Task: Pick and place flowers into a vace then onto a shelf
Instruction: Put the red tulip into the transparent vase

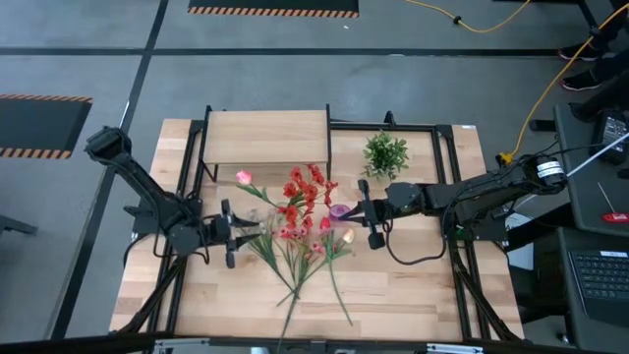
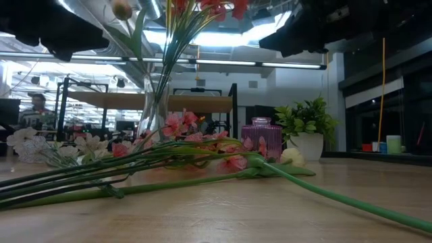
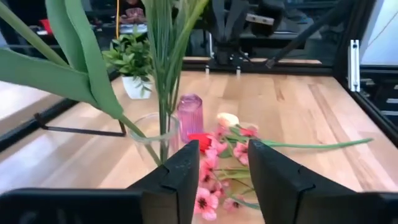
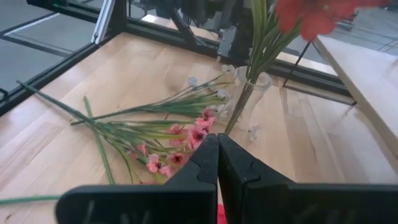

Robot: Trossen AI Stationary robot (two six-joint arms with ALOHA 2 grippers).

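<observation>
Pink blossoms (image 3: 205, 202) and other loose flowers (image 1: 295, 258) are lying on the worktop (image 1: 413, 285) beside the glass vase (image 3: 152, 134) as the left claw (image 3: 219, 171), fingers apart, is hovering; approaching low along one stem seems best, while the right claw (image 4: 217, 158) is waiting, pressed together.

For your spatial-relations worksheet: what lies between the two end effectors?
In the high view, the clear vase holding red flowers stands between the left end effector and right end effector, with loose pink flowers beside it.

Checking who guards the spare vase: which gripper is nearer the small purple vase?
Right. The right gripper hovers right beside the purple vase; the left gripper is across the flowers, on the far side.
</observation>
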